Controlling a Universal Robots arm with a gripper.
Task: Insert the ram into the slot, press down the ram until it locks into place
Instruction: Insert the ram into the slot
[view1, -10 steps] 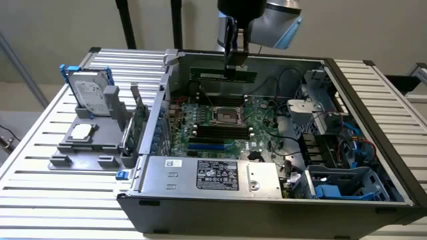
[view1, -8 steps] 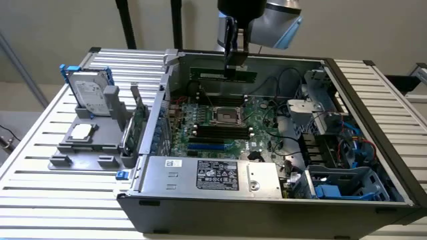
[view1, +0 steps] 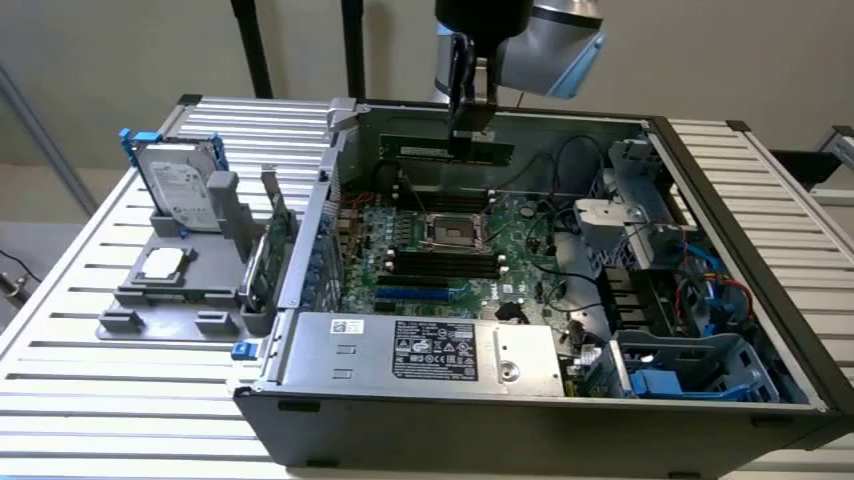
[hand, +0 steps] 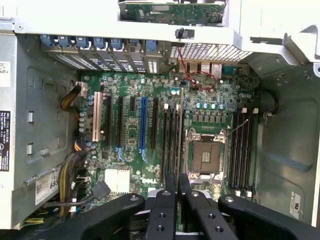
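- A black two-fingered gripper (view1: 465, 132) on a grey-and-blue robot arm (view1: 561, 40) is seen above the far side of an open grey desktop computer case (view1: 534, 420). The case lies on its side on a white slatted metal table (view1: 80, 400).
- The fingers (hand: 162, 210) are drawn almost together and are clamped on the ram (view1: 420, 150), a long, thin, flat green circuit-board stick, which is gripped near its middle.
- The ram is held level in the air, well above the large green motherboard (view1: 521, 225), and no socket is touched by it.
- The slot (view1: 447, 262) is one of several long, narrow black plastic sockets laid parallel between the square metal processor socket (view1: 447, 230) and a blue socket (view1: 420, 293). Which of them is meant cannot be told.
- In the wrist view the fingers are seen lined up lengthwise with this bank of black sockets.
- A silver power-supply box with a printed label (view1: 427, 350) is set in the near part of the case.
- At the exterior view's left, a grey plastic fixture (view1: 160, 290) is placed on the table, and a silver hard drive in a blue frame (view1: 180, 185) is stood in it.
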